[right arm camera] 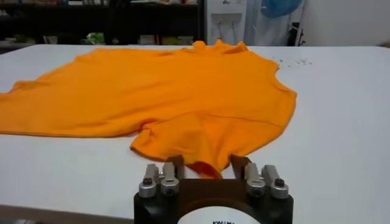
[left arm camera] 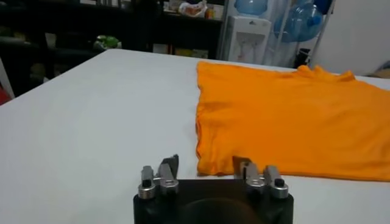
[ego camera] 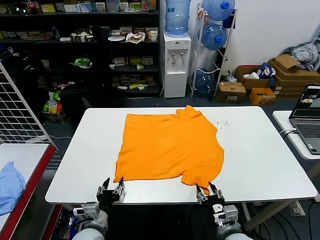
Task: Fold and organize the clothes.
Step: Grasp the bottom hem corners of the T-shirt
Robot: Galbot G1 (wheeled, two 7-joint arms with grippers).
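An orange T-shirt (ego camera: 170, 147) is lying spread flat on the white table (ego camera: 260, 150), roughly in the middle and reaching to the far edge, with its collar pointing to the far side. One sleeve is sticking out at the near right corner of the shirt, and the fabric there is bunching slightly.

The left gripper (ego camera: 111, 190) is hovering at the near edge of the table, right at the shirt's near left corner. In the left wrist view its jaws are standing apart, with that corner of the shirt (left arm camera: 292, 122) lying just ahead of the left gripper (left arm camera: 206, 164) and reaching between the fingertips.

The right gripper (ego camera: 210, 192) is sitting at the near edge too, right at the sleeve. In the right wrist view its jaws are also standing apart, and the tip of the sleeve is reaching into the gap of the right gripper (right arm camera: 206, 163); whether the fingers are touching the shirt (right arm camera: 177, 91) cannot be told.

Small dark specks (ego camera: 222, 123) are lying on the table just beyond the shirt's right shoulder. A laptop (ego camera: 309, 112) is standing open on a neighbouring table at the right. A light blue cloth (ego camera: 10, 186) is resting on a side table at the left. Behind the table, a water dispenser (ego camera: 176, 52), dark shelves (ego camera: 80, 45) and cardboard boxes (ego camera: 280, 75) are standing well apart from the work.
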